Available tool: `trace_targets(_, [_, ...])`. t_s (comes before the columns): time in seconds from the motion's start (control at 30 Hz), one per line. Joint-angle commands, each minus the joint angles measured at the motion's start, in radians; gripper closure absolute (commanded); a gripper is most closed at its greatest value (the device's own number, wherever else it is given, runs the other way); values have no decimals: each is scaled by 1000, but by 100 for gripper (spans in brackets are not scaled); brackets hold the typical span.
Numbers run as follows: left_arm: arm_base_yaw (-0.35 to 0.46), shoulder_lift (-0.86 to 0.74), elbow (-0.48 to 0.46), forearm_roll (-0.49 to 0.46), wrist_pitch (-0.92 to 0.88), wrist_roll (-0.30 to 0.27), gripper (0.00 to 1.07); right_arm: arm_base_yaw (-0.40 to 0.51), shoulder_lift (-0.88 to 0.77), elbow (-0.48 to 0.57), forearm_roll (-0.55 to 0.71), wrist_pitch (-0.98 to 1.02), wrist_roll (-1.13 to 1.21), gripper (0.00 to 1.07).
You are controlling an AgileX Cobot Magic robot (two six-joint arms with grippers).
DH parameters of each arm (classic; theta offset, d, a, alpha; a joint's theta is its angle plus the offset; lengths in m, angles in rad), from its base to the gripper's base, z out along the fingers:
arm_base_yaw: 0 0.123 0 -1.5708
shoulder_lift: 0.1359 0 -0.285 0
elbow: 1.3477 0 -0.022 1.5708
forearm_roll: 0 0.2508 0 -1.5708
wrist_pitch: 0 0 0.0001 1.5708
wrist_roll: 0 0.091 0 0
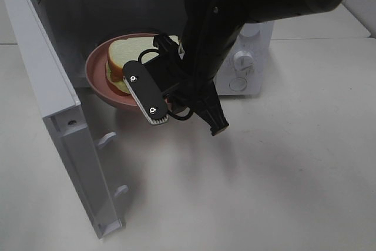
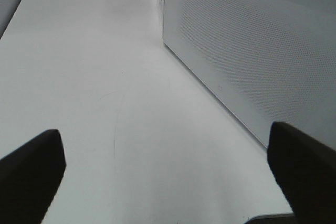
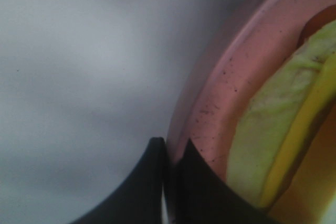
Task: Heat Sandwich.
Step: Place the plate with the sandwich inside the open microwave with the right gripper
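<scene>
The sandwich (image 1: 125, 57), white bread with a pale yellow-green filling, lies on a round pink plate (image 1: 97, 73) in the open mouth of the white microwave (image 1: 258, 33). My right gripper (image 1: 169, 103) reaches in from the right and is shut on the plate's near rim. In the right wrist view its black fingertips (image 3: 157, 166) pinch the pink rim (image 3: 226, 93), with the sandwich's filling (image 3: 265, 129) just beyond. My left gripper (image 2: 168, 156) is open and empty over bare table, and it is out of the exterior view.
The microwave door (image 1: 53, 116) stands swung open at the left, with its handle (image 1: 107, 139) facing the table. The control knobs (image 1: 242, 63) are on the right of the cavity. A white perforated microwave panel (image 2: 252, 51) stands beside the left gripper.
</scene>
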Motion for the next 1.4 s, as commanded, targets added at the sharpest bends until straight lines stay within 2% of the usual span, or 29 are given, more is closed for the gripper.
trace_targets(0.03, [-8, -26, 4, -3, -10, 1, 6, 4, 16, -45, -19, 2, -2, 107])
trace_targets(0.17, [-8, -26, 4, -3, -10, 1, 6, 4, 74, -139, -19, 49, 1, 107])
trace_targets(0.5, [-8, -26, 4, -3, -10, 1, 6, 1, 136, -247, -19, 89, 31, 107])
trace_targets(1.13, [-8, -26, 4, -3, -10, 1, 6, 1, 321, -555, -19, 189, 90, 107])
trace_targets(1.2, [-8, -26, 4, -2, -10, 1, 6, 1, 351, -607, -43, 189, 131, 107])
trace_targets(1.4, [-8, -26, 4, -2, -10, 1, 6, 1, 398, -679, -61, 191, 167, 107])
